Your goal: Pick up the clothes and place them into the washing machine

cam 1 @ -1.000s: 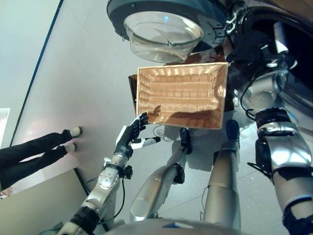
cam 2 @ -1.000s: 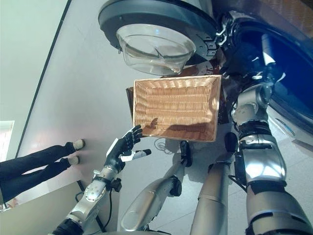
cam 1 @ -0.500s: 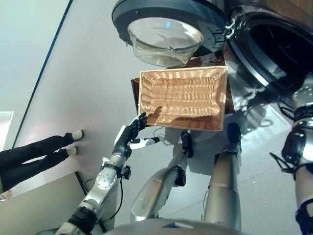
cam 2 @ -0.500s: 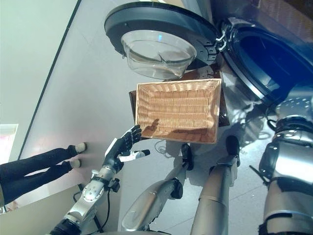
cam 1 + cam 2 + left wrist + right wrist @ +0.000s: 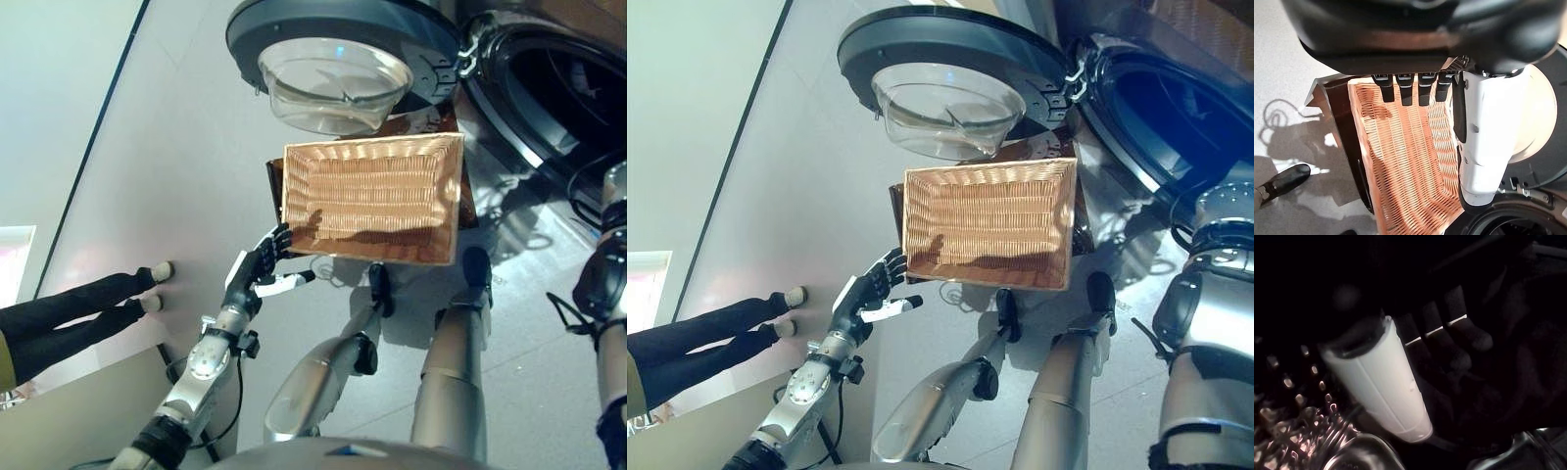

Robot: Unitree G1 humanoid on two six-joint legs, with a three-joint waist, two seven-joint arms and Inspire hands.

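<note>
- The rectangular woven wicker basket (image 5: 372, 196) sits on a dark brown stand (image 5: 1337, 122) on the pale grey floor (image 5: 167, 176); nothing lies in it, and bare floor stretches away on its left side.
- The left hand (image 5: 257, 277) hovers just beside the basket's near left corner, fingers straight and spread with the white-covered thumb out, holding nothing.
- The round grey washing-machine door with its clear glass bowl (image 5: 338, 69) hangs open just beyond the basket's far edge; the dark drum opening (image 5: 1176, 108) is to the right.
- The right hand (image 5: 1415, 362) shows only in its wrist view, inside the perforated steel drum (image 5: 1298, 431). Dark clothes (image 5: 1518, 382) lie against its fingers, too dim to tell whether they grip the cloth.
- A person's dark-trousered legs (image 5: 69, 313) lie across the floor at the left, well apart from the basket.
</note>
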